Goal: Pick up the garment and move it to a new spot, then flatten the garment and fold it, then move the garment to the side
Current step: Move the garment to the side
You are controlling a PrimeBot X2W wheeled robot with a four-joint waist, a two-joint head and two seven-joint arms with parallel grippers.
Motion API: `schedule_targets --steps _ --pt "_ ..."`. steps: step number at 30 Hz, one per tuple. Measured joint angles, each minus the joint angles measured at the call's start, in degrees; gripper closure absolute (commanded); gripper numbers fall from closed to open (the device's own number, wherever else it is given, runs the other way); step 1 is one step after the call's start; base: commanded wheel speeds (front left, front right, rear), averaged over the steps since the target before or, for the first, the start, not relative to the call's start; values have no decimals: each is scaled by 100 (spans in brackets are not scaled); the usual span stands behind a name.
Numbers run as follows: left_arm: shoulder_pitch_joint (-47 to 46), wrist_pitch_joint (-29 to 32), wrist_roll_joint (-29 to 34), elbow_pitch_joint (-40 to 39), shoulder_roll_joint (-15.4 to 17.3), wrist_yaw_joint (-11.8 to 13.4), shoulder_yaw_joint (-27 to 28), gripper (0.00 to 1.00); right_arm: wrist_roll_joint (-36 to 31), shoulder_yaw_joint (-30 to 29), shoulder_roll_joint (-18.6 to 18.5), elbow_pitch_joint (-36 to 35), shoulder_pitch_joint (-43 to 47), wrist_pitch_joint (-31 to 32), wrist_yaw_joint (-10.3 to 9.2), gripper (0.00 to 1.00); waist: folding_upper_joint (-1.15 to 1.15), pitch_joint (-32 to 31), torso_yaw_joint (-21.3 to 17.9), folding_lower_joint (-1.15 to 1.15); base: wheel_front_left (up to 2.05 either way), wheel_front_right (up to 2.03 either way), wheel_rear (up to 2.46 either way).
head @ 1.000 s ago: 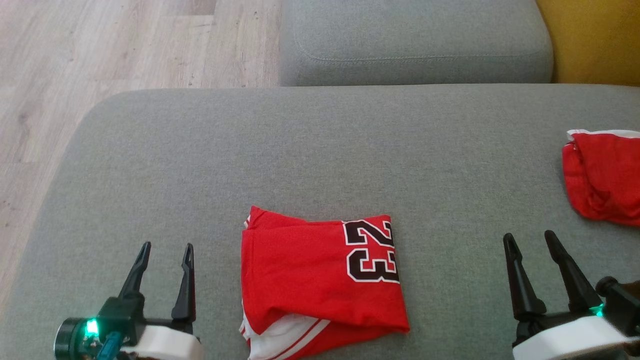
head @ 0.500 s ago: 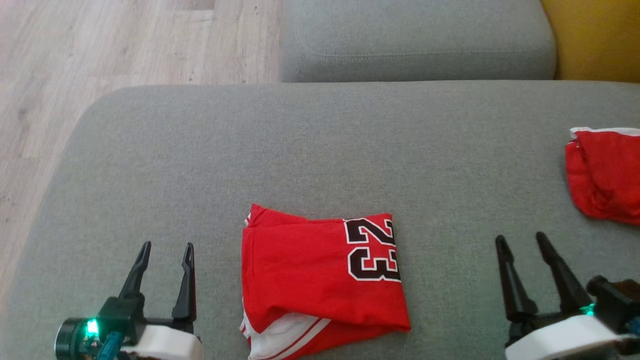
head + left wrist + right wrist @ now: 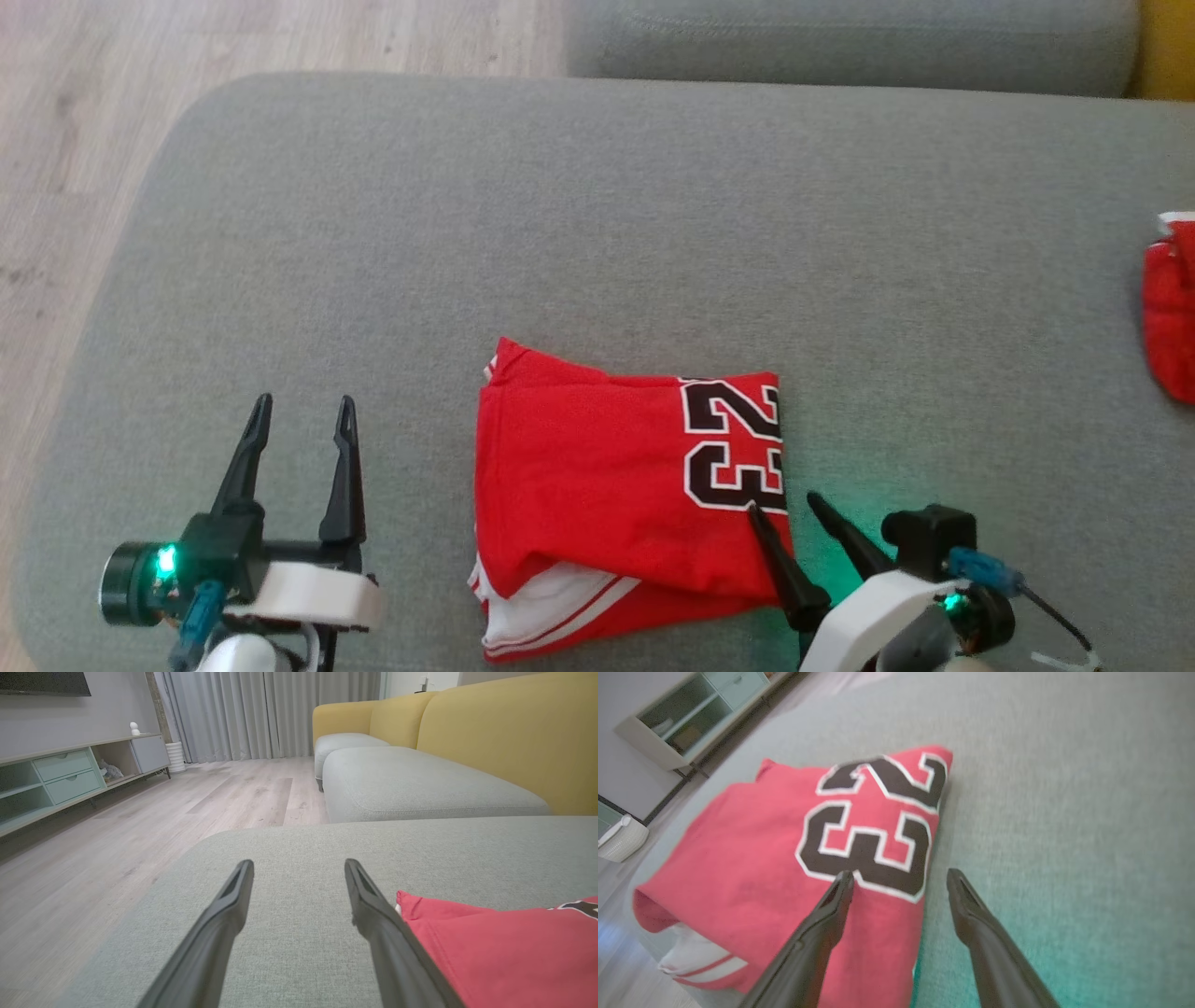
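Two pairs of dark fingers low over a grey sofa seat (image 3: pixel 560 233), both spread wide, both gripping nothing. Between the two pairs, flat on the seat: the garment (image 3: pixel 579 467), a red jersey folded to a rough square. Black "23" (image 3: pixel 733 443) with a white outline on the side nearest the right fingers (image 3: pixel 775 555); white-and-red striped trim (image 3: pixel 551 607) peeking from under the fold at the edge toward the finger bases. Clear of the cloth, the left fingers (image 3: pixel 344 476) pointing straight ahead, a strip of bare grey between the inner finger and the jersey's edge. Along them in the left wrist view, red fold just beside the inner finger on the side away from the gap, bare seat in the gap itself. Right fingers tilted toward the jersey and straddling its near corner: inner tip over red cloth just below the "3", outer tip over bare seat just off the edge. Contact between inner tip and cloth: cannot tell. On the seat beside the outer right finger, a green glow (image 3: pixel 878 523). Well beyond the right fingers' outer side, a second red cloth (image 3: pixel 1172 317) with a white hem, far apart from the jersey. Past the left fingers' outer side, pale wood floor (image 3: pixel 65 140). Ahead of both pairs' tips, beyond the seat's far edge, another grey cushion (image 3: pixel 840 37).
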Motion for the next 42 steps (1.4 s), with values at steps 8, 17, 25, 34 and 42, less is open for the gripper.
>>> schedule_targets --steps 8,17,25,34,42 --pt "-111 -120 -43 182 -69 0 -30 0 372 294 -25 1111 -627 -37 0 0 0 95 113 0 0 0 0" --pt "-193 -201 -84 291 -90 2 -83 0 508 712 -41 1475 -970 -30 0 100 0 41 62 0 0 0 0" --pt "-176 -252 -142 287 -91 53 -79 0 73 623 -456 1076 -938 -70 0 100 0 24 -317 -1 0 0 0" --pt "-203 -301 -144 266 -144 49 -129 0 -71 1 -1013 244 -917 300 0 100 0 80 -1167 -1 0 0 0" --pt "-637 -350 -176 266 -225 -69 -309 0 -81 -219 -1221 92 -1254 393 0 100 0 393 -1674 0 0 0 0"
